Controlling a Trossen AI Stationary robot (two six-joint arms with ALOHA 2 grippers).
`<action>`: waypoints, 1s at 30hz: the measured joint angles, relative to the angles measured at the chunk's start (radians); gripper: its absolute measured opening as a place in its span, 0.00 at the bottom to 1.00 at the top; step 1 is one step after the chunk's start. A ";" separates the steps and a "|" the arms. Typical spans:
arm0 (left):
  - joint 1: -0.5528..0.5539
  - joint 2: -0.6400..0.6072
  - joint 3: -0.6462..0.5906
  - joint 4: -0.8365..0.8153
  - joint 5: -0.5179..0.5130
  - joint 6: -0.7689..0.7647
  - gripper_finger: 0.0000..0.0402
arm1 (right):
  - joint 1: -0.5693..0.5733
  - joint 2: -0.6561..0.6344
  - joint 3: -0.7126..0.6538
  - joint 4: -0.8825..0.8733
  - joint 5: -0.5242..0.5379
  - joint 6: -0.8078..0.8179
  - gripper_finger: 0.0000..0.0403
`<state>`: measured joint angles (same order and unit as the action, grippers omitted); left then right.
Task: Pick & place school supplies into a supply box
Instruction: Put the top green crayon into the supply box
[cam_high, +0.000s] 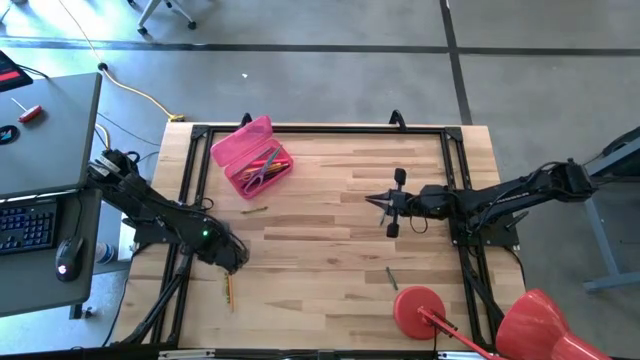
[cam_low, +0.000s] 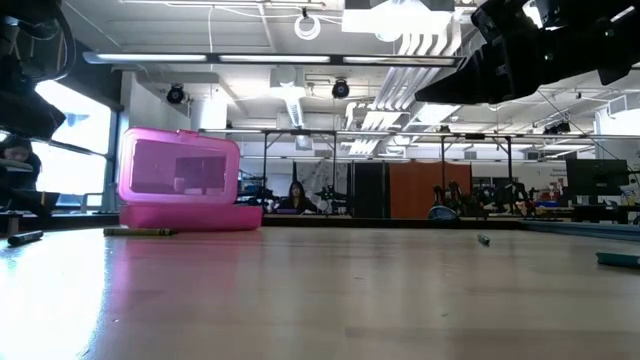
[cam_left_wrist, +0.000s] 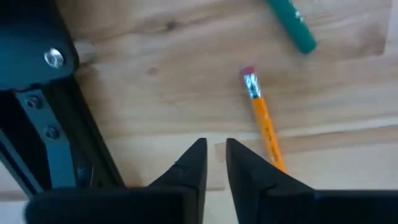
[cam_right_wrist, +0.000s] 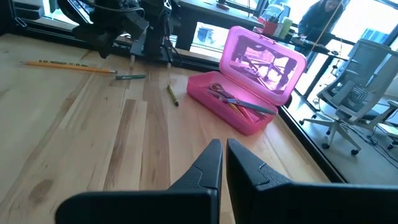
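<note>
Left gripper (cam_left_wrist: 216, 163) poised low beside an orange pencil (cam_left_wrist: 264, 118), nothing held.

Its fingers are seen slightly apart, the pencil lying just beside them on the table (cam_high: 330, 250). A green pen (cam_left_wrist: 292, 25) lies near. The pink box (cam_high: 250, 155), lid up, is seen well apart with supplies inside. The right gripper (cam_right_wrist: 224, 163) is held closed and empty over mid-table.

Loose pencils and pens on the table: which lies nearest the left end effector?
The orange pencil, eraser showing, right beside the left end effector; the green pen lies farther off.
</note>
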<state>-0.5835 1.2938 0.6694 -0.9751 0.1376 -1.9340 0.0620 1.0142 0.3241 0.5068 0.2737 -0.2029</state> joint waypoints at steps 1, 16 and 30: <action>0.000 0.000 0.000 0.001 0.005 0.000 0.25 | 0.000 0.000 0.000 0.000 0.000 -0.007 0.00; -0.040 0.014 0.001 0.042 -0.070 -0.229 0.40 | -0.002 0.000 0.000 0.008 0.001 -0.105 0.00; 0.057 0.014 0.001 -0.035 -0.640 0.037 0.33 | -0.003 0.016 0.002 0.176 -0.082 -0.097 0.00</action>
<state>-0.5261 1.3083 0.6699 -1.0102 -0.5019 -1.8974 0.0589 1.0305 0.3256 0.6829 0.1918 -0.3002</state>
